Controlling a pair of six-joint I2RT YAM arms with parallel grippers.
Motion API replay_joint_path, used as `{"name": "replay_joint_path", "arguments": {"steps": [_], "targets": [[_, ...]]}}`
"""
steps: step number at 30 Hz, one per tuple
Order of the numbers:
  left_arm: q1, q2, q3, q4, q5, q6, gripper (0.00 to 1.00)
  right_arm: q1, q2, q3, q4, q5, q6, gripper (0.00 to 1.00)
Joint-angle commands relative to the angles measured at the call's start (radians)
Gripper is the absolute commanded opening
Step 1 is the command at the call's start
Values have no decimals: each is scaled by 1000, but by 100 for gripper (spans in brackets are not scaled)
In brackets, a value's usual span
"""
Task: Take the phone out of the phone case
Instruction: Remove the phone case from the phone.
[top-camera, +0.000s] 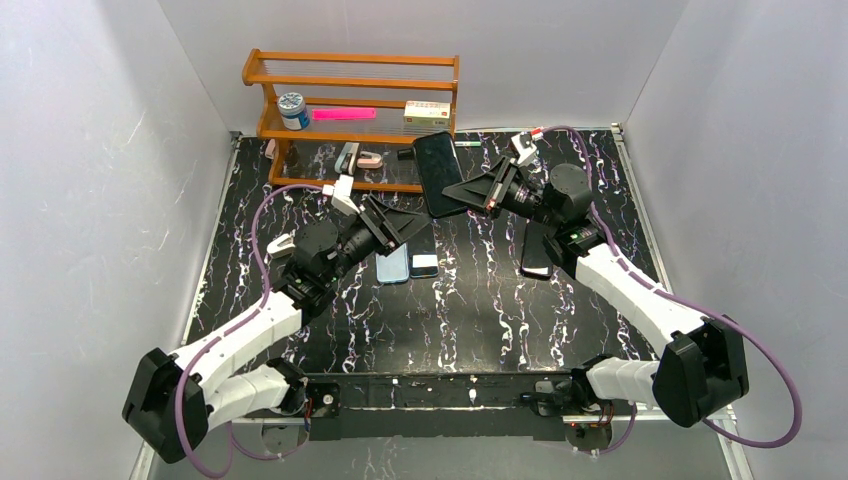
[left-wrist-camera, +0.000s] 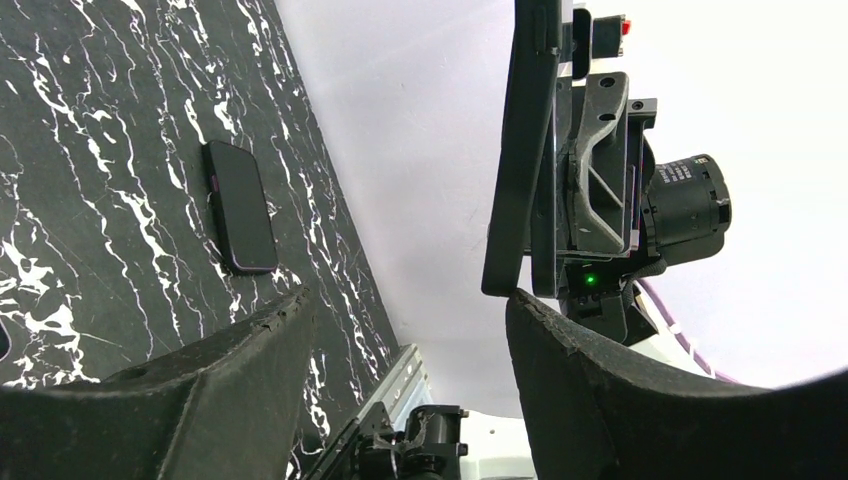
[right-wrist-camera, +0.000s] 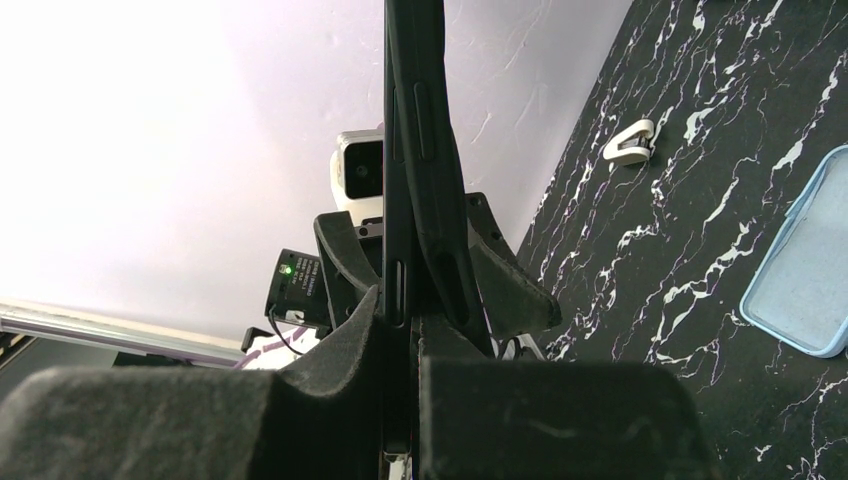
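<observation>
Right gripper (right-wrist-camera: 400, 345) fingers, nearest its wrist camera, are clamped on one edge of the cased phone (top-camera: 438, 172), held upright in the air just before the shelf (top-camera: 350, 95) and well apart from both side walls. Left gripper (left-wrist-camera: 408, 296) fingers stand apart, one tip just under the phone's corner. Both wrist views show the phone edge-on as two dark layers parting; the top view places a blue case (top-camera: 393, 265) on the table (top-camera: 480, 320) below the left gripper and a black phone (top-camera: 535, 250) under the right arm.
</observation>
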Motion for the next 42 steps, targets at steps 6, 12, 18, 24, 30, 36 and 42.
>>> {"name": "replay_joint_path", "arguments": {"steps": [6,12,18,24,30,36,42], "targets": [[-14,57,68,99,18,-12,62,6,-42,-2,96,-50,21,1],[-16,84,89,123,21,-11,56,12,-49,-16,87,-58,19,1],[-16,101,79,125,-27,-3,29,15,-46,-17,77,-89,18,1],[-12,93,103,-24,-106,70,0,15,-69,-47,34,-86,-2,1],[35,79,163,-253,-136,185,0,15,-86,-51,-79,-52,-64,1],[168,62,178,-430,-100,245,0,15,-69,-56,-131,-65,-89,1],[252,62,221,-629,-120,414,0,17,-34,-68,-170,-60,-130,1]]}}
